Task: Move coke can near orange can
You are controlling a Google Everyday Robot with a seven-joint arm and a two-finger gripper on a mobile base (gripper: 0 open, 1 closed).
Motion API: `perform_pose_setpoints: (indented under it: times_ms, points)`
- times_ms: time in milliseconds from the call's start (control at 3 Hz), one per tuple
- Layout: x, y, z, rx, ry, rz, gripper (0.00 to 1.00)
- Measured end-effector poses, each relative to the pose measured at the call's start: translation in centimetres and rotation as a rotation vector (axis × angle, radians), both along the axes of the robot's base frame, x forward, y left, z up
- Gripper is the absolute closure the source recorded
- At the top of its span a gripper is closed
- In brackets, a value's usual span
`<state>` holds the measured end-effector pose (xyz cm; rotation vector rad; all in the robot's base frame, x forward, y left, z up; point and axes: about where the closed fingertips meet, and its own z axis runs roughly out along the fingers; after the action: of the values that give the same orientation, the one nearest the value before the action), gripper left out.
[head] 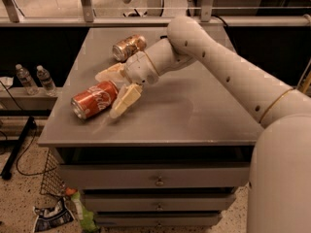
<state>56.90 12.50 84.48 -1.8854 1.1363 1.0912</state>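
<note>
Camera view: tool (107,95) above grey tabletop (194,111)

table (194,115): grey flat top, with drawers (158,176) below the front edge.
coke can (93,100): lies on its side on the top by the front left edge, its near end reaching in between the gripper's spread jaws.
orange can (129,47): lies on its side beyond the gripper, toward the far edge, apart from the coke can.
gripper (108,95): hangs low over the left part of the top.
</note>
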Motion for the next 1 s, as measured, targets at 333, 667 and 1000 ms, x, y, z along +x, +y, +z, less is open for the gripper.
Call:
perform_pose_setpoints:
  times_ms: [333,667,1000]
  points:
    - [-0.2,-0.3,-0.7,-0.029,0.035,-0.008,0.41]
    - [-0.6,-0.4,-1.0,-0.045,0.054,-0.012,0.65]
    - [-0.7,-1.6,-0.7,-0.058,0.049,-0.05,0.87]
